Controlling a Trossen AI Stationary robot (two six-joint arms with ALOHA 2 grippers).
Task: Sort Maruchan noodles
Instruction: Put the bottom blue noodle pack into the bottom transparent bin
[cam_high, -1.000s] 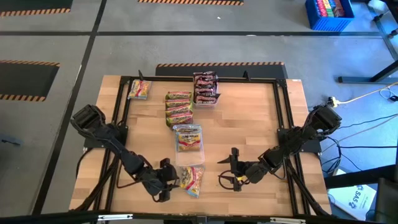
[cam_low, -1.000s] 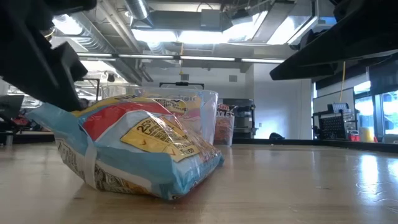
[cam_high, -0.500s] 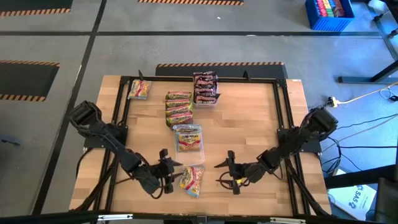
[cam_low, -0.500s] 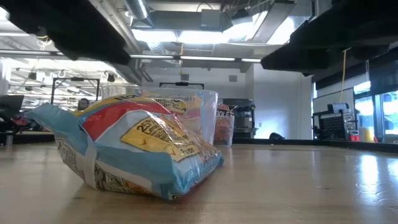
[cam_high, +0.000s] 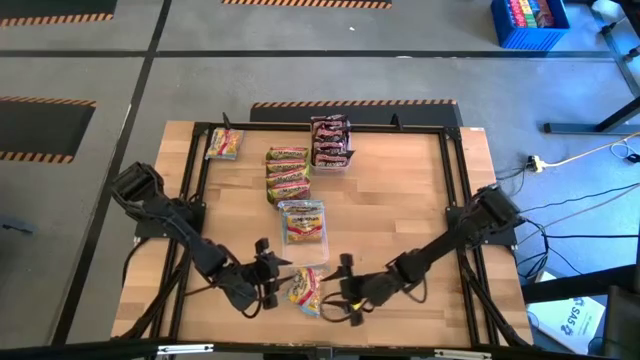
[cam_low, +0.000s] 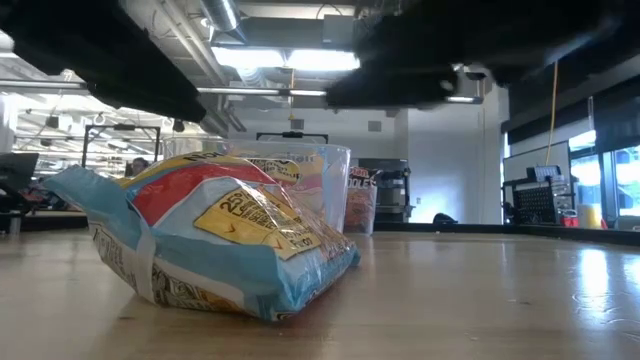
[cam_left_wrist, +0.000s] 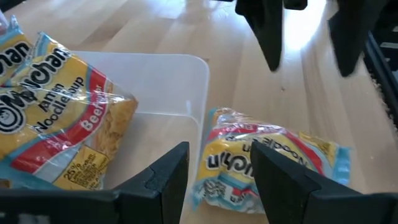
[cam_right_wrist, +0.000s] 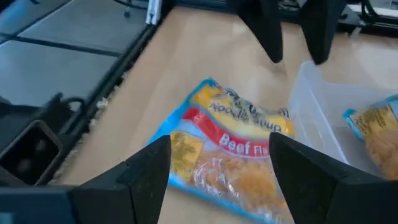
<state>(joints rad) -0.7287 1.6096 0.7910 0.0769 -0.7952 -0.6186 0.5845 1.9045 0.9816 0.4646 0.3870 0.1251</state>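
Observation:
One yellow, red and blue Maruchan noodle packet (cam_high: 306, 290) lies flat on the wooden table near its front edge, also visible in the low view (cam_low: 210, 245). My left gripper (cam_high: 272, 272) stands open just to its left. My right gripper (cam_high: 338, 290) stands open just to its right. In each wrist view the packet (cam_left_wrist: 267, 163) (cam_right_wrist: 231, 134) lies just beyond the open fingers, untouched. A clear tray (cam_high: 303, 245) behind it holds another yellow packet (cam_high: 303, 222). Green-and-orange packets (cam_high: 287, 172) and dark brown-red packets (cam_high: 330, 140) sit farther back.
A single packet (cam_high: 223, 143) lies at the table's far left corner. A black frame (cam_high: 455, 180) runs around the tabletop. The clear tray's near wall (cam_left_wrist: 198, 93) stands close to the loose packet. Bare wood lies on the right half of the table (cam_high: 400, 200).
My right gripper has travelled toward the table's left edge, up to the loose packet's right side, staying open. My left gripper has turned at the wrist and drawn slightly up and off the packet's left end. The packet has stayed where it was.

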